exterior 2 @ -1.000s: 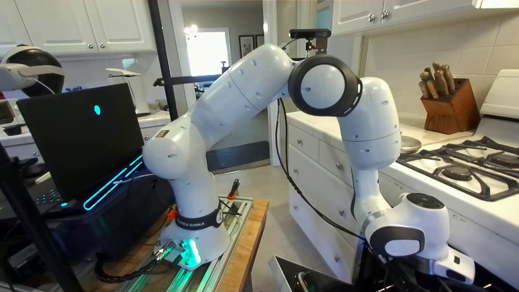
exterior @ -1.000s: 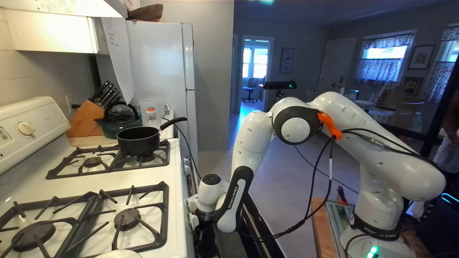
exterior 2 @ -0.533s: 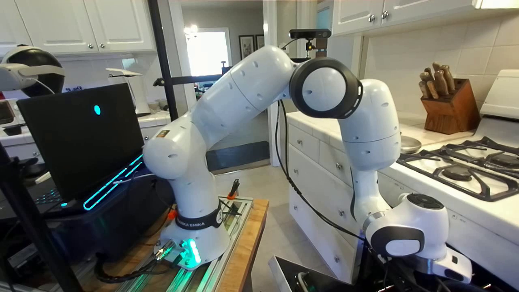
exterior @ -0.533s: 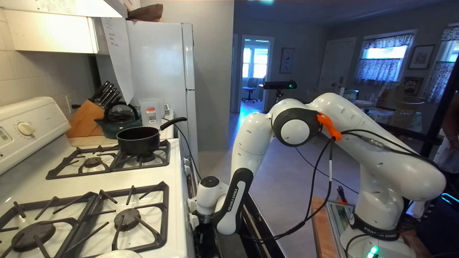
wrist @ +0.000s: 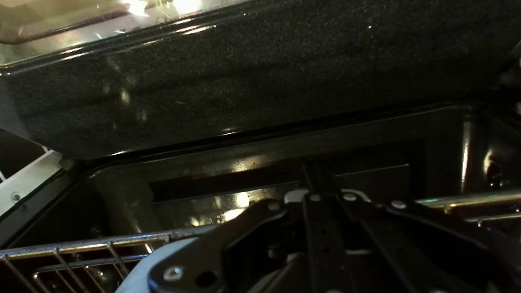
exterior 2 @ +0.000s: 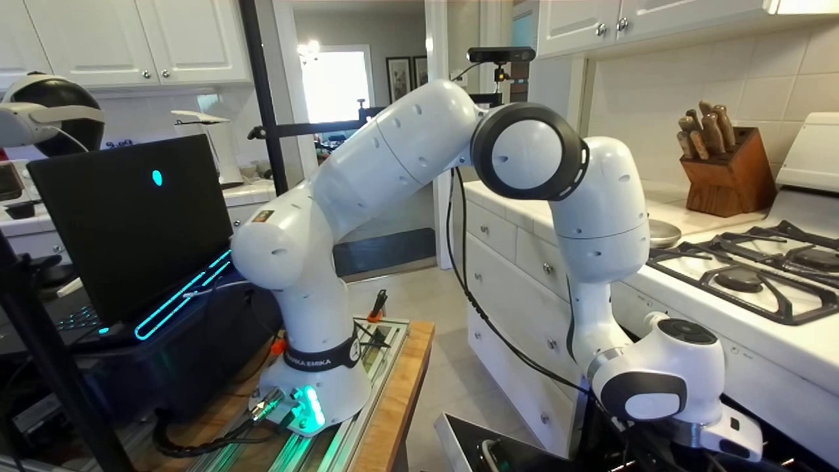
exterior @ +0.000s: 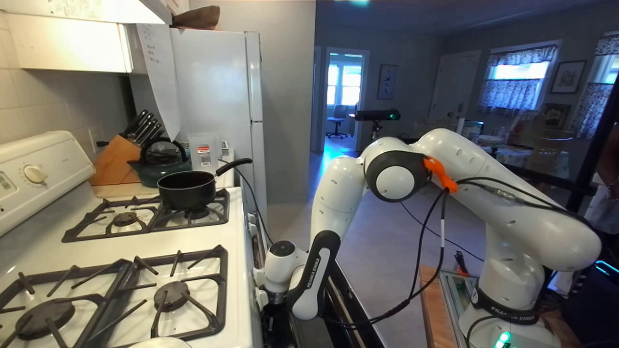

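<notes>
My gripper (wrist: 317, 177) is shut, its slim dark fingertips together and nothing visible between them. In the wrist view it reaches over a chrome wire rack (wrist: 87, 246) towards a dark, shiny enamel cavity wall (wrist: 195, 162). Whether the tips touch that wall cannot be told. A speckled dark panel (wrist: 244, 73) slopes across the top of that view, with a glassy part (wrist: 81, 24) at its upper left. In both exterior views the hand (exterior: 280, 266) is low at the front of the white stove (exterior: 203, 237), and its fingers are hidden.
A black saucepan (exterior: 186, 188) stands on a back burner, near a green kettle (exterior: 162, 164) and a knife block (exterior: 113, 159). A dark open panel (exterior: 314, 333) lies below the wrist. White drawers (exterior 2: 518, 314) stand beside the arm; a cable (exterior 2: 511, 341) hangs from it.
The arm's elbow has sunk, and the hand has dropped slightly while shifting a little in an exterior view. The saucepan and the stove have not moved.
</notes>
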Robot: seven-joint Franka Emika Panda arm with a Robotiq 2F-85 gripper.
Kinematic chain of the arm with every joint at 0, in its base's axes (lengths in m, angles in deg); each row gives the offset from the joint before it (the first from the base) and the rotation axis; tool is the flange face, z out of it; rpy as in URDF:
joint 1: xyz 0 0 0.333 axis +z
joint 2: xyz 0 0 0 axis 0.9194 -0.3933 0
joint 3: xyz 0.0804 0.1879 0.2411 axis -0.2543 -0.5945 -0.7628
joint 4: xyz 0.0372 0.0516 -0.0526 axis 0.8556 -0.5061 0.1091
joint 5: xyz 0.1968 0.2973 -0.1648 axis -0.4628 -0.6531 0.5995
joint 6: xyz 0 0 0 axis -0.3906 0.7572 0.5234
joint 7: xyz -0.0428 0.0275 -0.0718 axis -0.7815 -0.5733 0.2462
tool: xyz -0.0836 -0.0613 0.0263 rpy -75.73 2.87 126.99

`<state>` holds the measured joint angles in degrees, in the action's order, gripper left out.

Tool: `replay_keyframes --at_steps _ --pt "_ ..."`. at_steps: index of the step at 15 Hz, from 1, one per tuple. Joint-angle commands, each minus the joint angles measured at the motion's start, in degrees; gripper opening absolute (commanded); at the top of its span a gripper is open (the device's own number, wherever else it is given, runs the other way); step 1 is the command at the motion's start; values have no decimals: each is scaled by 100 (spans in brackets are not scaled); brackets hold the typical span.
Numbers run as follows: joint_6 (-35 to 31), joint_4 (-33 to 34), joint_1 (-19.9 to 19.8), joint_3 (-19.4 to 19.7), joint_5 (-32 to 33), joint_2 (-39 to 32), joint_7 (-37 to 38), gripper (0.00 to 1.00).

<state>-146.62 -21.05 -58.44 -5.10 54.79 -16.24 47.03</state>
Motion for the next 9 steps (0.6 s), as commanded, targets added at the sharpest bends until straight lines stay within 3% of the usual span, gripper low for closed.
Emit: replay_keyframes --at_steps 1,9 --pt "-366 212 -69 -135 150 -134 -15 0" --pt "-629 365 -107 -139 106 -287 -2 0"
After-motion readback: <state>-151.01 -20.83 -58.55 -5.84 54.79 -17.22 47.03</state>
